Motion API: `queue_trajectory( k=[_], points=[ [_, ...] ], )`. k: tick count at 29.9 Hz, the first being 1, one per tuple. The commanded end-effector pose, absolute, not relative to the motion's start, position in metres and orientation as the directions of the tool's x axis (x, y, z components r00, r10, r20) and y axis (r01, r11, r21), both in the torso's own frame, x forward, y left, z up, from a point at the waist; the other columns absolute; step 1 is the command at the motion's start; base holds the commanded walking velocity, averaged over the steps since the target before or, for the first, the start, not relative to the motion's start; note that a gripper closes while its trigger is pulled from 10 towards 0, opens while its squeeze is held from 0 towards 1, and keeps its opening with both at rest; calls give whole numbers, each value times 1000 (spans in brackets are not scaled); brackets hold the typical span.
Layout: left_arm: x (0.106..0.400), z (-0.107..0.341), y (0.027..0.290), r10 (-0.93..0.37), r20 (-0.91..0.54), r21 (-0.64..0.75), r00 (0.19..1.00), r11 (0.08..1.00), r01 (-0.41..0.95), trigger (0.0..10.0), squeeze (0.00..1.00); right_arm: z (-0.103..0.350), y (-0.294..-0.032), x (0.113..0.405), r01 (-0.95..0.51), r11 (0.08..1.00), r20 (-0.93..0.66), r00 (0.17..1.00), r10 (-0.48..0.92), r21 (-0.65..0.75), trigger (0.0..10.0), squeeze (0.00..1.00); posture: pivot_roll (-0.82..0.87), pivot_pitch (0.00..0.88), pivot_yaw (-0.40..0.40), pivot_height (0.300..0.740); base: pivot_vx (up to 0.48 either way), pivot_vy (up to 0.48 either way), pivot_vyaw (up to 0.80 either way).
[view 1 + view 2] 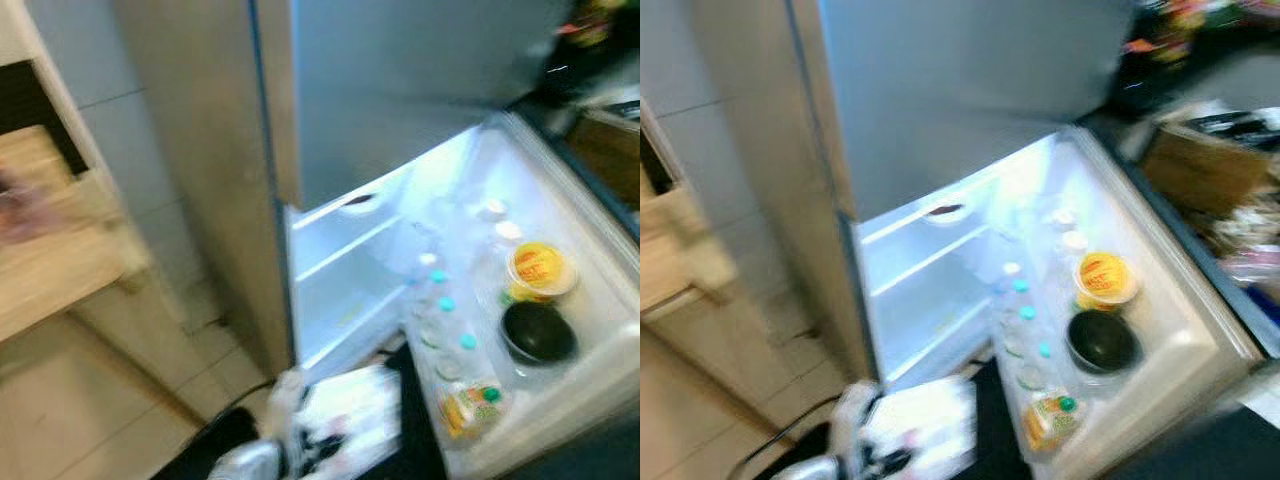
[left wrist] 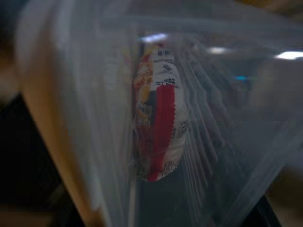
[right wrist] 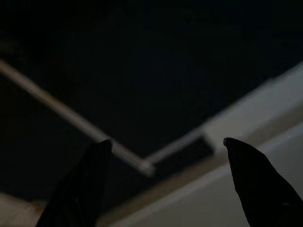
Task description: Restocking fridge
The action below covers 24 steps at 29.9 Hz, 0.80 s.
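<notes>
Looking down, the head views show the fridge [image 1: 300,150] with its lower door [image 1: 1160,330] swung open, its rack holding a yellow-lidded tub [image 1: 540,268], a black bowl [image 1: 537,332] and small bottles [image 1: 445,303]. A clear plastic bag [image 1: 345,415] hangs low in front. The left wrist view looks through that bag at a red-and-white packet [image 2: 158,118]; whether the left gripper clamps it, I cannot tell. The right wrist view is dark, the right gripper [image 3: 165,146] with fingers spread apart, empty.

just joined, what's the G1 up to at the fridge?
It stands before the open fridge, lower door swung wide. The door shelf holds small teal-capped bottles, a yellow-lidded tub and a dark bowl. The left arm carries a clear plastic bag low in front of the fridge, with a red-and-white packet inside it. The right gripper hangs idle with jaws open. Nothing from the bag is shelved yet; the frames are blurred.
</notes>
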State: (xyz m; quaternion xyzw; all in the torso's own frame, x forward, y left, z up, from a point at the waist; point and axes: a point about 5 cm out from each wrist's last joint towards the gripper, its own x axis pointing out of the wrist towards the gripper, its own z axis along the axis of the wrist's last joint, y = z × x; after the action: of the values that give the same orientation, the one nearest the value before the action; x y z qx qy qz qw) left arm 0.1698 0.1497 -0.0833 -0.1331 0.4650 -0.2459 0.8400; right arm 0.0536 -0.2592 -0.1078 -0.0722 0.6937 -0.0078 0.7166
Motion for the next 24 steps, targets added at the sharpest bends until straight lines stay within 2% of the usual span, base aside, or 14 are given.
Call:
queue_trajectory(
  k=[1, 8, 18, 24],
  points=[
    [175, -81, 148, -530, -718, -433, 452, 848, 305, 10000, 0, -107, -260, 57, -89, 989, -992, 48, -118, -122, 10000, 0, -119, 45, 24, 740, 0, 0, -769],
    [148, -94, 159, -473, -794, -382, 383, 877, 292, 10000, 0, -107, -263, 56, -98, 986, -990, 44, -131, -135, 10000, 0, -120, 43, 20, 740, 0, 0, -769],
    [144, -96, 159, -425, -816, -327, 392, 898, 294, 10000, 0, -106, -266, 55, -115, 982, -989, 48, -142, -147, 10000, 0, -113, 43, 16, 740, 0, 0, -769],
    [146, -97, 159, -391, -831, -288, 396, 911, 296, 10000, 0, -104, -270, 58, -106, 983, -986, 83, -143, -151, 10000, 0, -118, 50, 26, 740, 0, 0, -769]
  ],
)
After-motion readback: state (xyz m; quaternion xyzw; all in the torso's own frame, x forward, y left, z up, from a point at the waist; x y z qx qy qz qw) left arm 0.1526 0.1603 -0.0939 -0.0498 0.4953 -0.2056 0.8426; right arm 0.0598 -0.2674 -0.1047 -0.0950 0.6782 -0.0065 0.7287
